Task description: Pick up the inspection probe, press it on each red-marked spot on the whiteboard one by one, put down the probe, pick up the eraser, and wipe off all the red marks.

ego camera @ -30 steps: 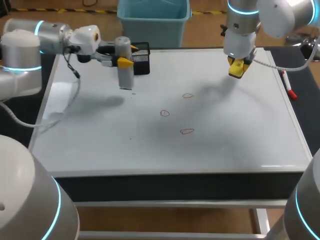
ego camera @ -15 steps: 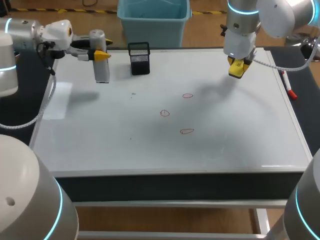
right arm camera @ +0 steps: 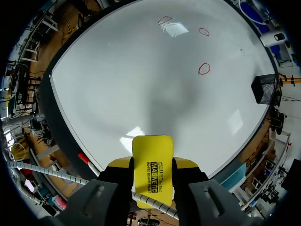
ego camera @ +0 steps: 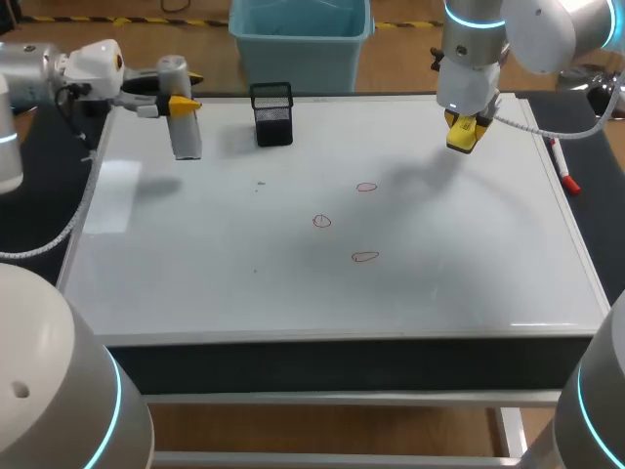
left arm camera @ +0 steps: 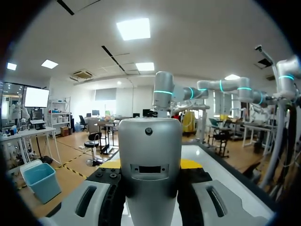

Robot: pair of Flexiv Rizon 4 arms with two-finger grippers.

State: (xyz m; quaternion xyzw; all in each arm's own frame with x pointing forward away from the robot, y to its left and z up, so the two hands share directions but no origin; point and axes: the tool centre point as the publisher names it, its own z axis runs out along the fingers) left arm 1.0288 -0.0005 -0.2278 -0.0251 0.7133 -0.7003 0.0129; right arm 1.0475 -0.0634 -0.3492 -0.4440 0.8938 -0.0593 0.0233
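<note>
The inspection probe (ego camera: 186,132), a grey cylinder, hangs upright over the whiteboard's (ego camera: 244,274) far left corner, with my left gripper (ego camera: 182,104) shut on its upper part. In the left wrist view the probe (left arm camera: 149,160) fills the gap between the fingers. Three red marks (ego camera: 366,187), (ego camera: 321,221), (ego camera: 364,257) lie near the board's middle. My right gripper (ego camera: 462,135) hovers over the far right of the board, shut on the yellow eraser (right arm camera: 151,169). From the right wrist the red marks (right arm camera: 204,68) show well ahead of it.
A black mesh holder (ego camera: 272,114) stands at the board's far edge, right of the probe. A blue bin (ego camera: 301,39) sits behind the board. A red-capped marker (ego camera: 563,166) lies along the right edge.
My left arm has carried the probe leftward, from beside the mesh holder to the far left corner. The right arm and eraser have not moved.
</note>
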